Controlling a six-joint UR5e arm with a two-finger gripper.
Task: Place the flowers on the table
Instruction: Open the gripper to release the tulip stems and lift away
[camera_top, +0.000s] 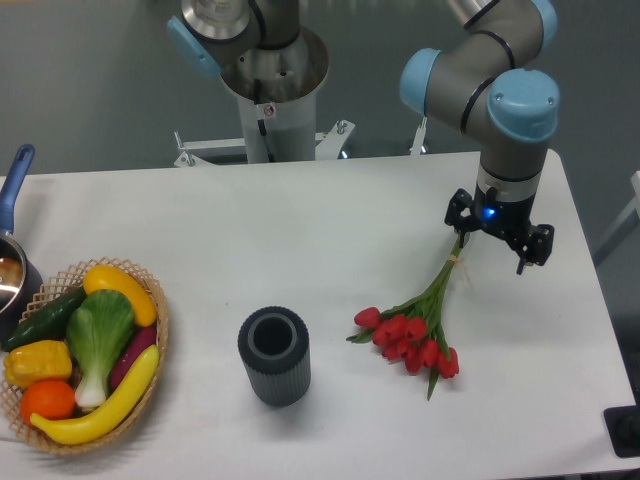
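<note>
Red tulip buds are fanning out across the white table (330, 215) as the flowers (415, 335) are lying on the right half, stems angling up toward the gripper (470, 240). The gripper is hanging over the stem ends; its fingers are parted. A dark grey ribbed vase (274, 355) is standing left of the bouquet, well apart from a wicker basket (150, 300) holding vegetables at the left edge.
</note>
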